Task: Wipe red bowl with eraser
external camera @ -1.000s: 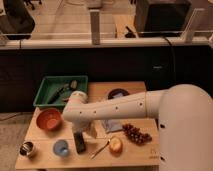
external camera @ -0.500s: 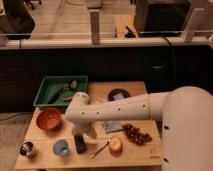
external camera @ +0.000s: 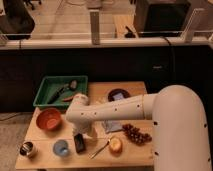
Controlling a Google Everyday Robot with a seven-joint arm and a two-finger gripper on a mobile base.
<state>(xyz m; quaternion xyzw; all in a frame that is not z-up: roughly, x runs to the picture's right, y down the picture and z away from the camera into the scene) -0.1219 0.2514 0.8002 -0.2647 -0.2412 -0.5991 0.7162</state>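
hand [external camera: 83, 133] apparently just above black eraser [external camera: 79, 143], right of red bowl [external camera: 49, 119]

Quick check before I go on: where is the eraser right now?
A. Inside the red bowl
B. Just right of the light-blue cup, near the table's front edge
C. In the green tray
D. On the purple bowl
B: the eraser shows as a black block just right of the light-blue cup, with the gripper directly above it; the red bowl sits apart, further back and to the left.
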